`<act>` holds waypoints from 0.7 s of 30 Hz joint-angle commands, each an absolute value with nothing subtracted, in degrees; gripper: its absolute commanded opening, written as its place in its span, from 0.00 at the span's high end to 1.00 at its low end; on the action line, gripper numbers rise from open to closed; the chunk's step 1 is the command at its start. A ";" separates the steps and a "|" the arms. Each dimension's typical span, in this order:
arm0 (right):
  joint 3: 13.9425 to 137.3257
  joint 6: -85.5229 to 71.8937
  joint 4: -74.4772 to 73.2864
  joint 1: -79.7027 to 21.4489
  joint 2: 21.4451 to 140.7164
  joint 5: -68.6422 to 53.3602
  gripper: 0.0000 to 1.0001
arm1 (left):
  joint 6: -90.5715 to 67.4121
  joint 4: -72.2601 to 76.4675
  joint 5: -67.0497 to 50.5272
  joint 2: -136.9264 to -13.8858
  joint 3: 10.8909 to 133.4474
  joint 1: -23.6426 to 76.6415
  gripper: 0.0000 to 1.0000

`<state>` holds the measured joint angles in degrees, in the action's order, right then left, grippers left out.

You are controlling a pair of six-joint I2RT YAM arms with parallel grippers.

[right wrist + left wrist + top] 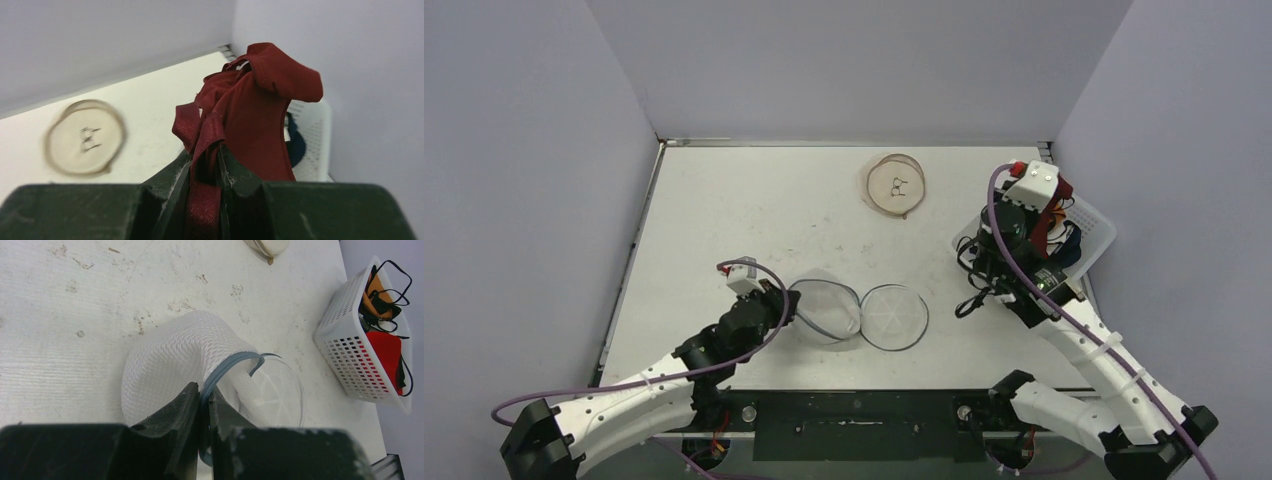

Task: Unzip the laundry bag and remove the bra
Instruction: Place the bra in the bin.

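Dark red fabric hangs from the right gripper (202,172): its fingers are pressed almost together on a strap of the bra (250,105), and the cups stand up in front of the lens. The bra is out of the laundry bag (170,355) and is held in the air over the white basket (1092,230) at the right side of the table (724,220). The bag lies open near the front, its two round halves side by side. The left gripper (205,407) pinches the grey zip rim (232,365), fingers nearly closed on it.

The step in hand, as I judge it, is to put the bra down — probably into the basket. To do it well, the arm should go lower first, so that the hanging cloth is inside the walls before the fingers open. The loose straps could catch on the rim or on the black cords inside.

The right wrist view shows the grip on the strap clearly, but not what is under the bra. The top view gives this — bra above basket — but there the wrist hides the fingers. The left wrist view shows the mesh, the pinched rim and the basket's contents: something orange, something red, black cords.
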<state>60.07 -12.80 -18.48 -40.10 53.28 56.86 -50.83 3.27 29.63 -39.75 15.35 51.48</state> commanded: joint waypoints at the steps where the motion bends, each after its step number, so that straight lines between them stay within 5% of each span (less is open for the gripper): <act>1: 61.69 -19.40 -24.30 -23.57 56.25 46.67 0.95 | -52.89 5.00 29.86 -38.50 15.54 51.14 0.88; 12: 62.32 -26.71 -20.58 -8.37 64.32 40.03 0.95 | -53.40 4.61 27.93 -37.13 15.32 51.02 0.59; 21: 59.26 -23.03 -16.18 -5.59 68.96 40.13 0.95 | -50.98 -4.35 26.73 -37.26 19.43 50.84 0.21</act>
